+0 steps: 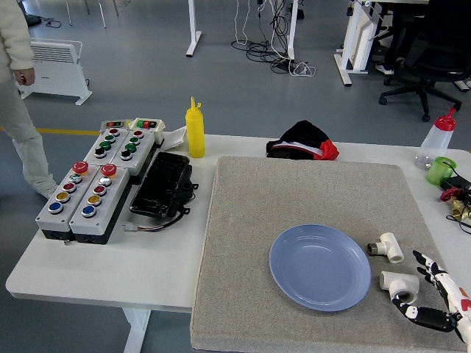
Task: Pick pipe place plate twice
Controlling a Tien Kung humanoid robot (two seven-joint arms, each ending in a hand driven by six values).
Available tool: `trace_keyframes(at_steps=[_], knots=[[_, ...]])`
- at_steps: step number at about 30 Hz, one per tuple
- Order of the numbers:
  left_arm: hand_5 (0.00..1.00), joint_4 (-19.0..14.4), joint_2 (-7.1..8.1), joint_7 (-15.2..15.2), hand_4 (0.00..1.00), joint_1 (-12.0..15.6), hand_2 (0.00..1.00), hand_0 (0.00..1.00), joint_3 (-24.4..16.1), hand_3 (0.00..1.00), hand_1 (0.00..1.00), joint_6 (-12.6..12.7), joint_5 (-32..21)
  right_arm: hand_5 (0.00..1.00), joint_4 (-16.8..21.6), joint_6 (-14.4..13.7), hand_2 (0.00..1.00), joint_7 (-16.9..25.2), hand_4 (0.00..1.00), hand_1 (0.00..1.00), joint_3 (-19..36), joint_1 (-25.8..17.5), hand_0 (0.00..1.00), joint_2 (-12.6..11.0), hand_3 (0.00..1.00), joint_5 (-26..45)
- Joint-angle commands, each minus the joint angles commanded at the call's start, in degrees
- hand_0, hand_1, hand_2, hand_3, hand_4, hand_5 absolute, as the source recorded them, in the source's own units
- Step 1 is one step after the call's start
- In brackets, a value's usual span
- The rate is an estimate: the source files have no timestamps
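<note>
Left to right. No legible writing or brand on any item. At 9 o'clock on the white desk, button control boxes and a black tray; a yellow squeeze bottle stands at 11 o'clock. A grey mat covers the centre, its near edge running off the picture's bottom. Blue plate lies at 5 o'clock, empty, with open mat on its left. Just right of it, apart from the rim: one white pipe fitting, long axis toward 10 o'clock, and second pipe fitting, lying crosswise. The right hand hovers beside the second fitting, fingers spread, holding nothing.
</note>
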Motion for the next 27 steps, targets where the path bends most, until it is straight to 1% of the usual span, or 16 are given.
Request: trace_keyframes(at_steps=[2, 3, 8, 9, 14, 15, 20, 21, 26, 27], knots=[[0.998, 0.0, 0.02, 0.0, 0.473, 0.0, 0.599, 0.585, 0.0, 0.585, 0.571, 0.0, 0.0, 0.234, -0.1, -0.2, 0.998, 0.0, 0.825, 0.924, -0.4, 0.0, 0.992, 0.0, 0.998, 0.0], [0.998, 0.0, 0.05, 0.0, 0.471, 0.0, 0.599, 0.586, 0.0, 0.586, 0.571, -0.1, 0.1, 0.238, -0.3, -0.5, 0.998, 0.1, 0.823, 0.897, -0.7, 0.1, 0.94, 0.0, 0.998, 0.1], [0.998, 0.1, 0.15, -0.1, 0.471, 0.0, 0.599, 0.586, 0.1, 0.586, 0.571, -0.2, 0.0, 0.238, -1.6, -2.4, 0.998, 1.1, 0.823, 0.897, -1.4, 0.9, 0.94, 0.7, 0.998, 0.7], [0.998, 0.1, 0.18, -0.1, 0.472, -0.1, 0.598, 0.586, 0.2, 0.585, 0.571, -0.2, 0.0, 0.242, -2.0, -2.9, 0.917, 1.3, 0.814, 0.846, -1.5, 1.1, 0.87, 0.9, 0.922, 0.9], [0.998, 0.1, 0.25, -0.1, 0.472, -0.4, 0.598, 0.586, 0.3, 0.585, 0.571, -0.2, -0.3, 0.242, -3.3, -5.0, 0.917, 2.7, 0.814, 0.846, -2.1, 1.7, 0.87, 1.4, 0.922, 1.3], [0.998, 0.1, 0.26, -0.1, 0.473, -0.4, 0.598, 0.586, 0.4, 0.585, 0.571, -0.2, -0.3, 0.22, -3.7, -5.3, 0.84, 2.8, 0.797, 0.776, -2.2, 1.8, 0.754, 1.5, 0.87, 1.4], [0.998, 0.0, 0.19, 0.0, 0.473, -0.5, 0.598, 0.586, 0.2, 0.585, 0.571, -0.1, -0.1, 0.22, -4.8, -5.9, 0.84, 3.3, 0.797, 0.776, -2.7, 2.3, 0.754, 1.9, 0.87, 1.4], [0.998, 0.0, 0.17, 0.0, 0.474, -0.5, 0.598, 0.586, 0.2, 0.584, 0.57, -0.1, -0.1, 0.194, -4.9, -5.9, 0.736, 3.4, 0.77, 0.707, -2.8, 2.3, 0.623, 1.9, 0.818, 1.4], [0.998, 0.0, 0.1, 0.1, 0.474, -0.3, 0.598, 0.586, 0.0, 0.584, 0.57, 0.0, 0.2, 0.194, -5.3, -6.5, 0.736, 4.4, 0.77, 0.707, -3.1, 2.2, 0.623, 1.7, 0.818, 1.0], [0.998, 0.0, 0.11, 0.1, 0.473, -0.3, 0.599, 0.586, 0.0, 0.585, 0.57, 0.1, 0.3, 0.084, -5.2, -6.9, 0.638, 4.7, 0.665, 0.591, -3.1, 2.2, 0.442, 1.6, 0.764, 0.9]])
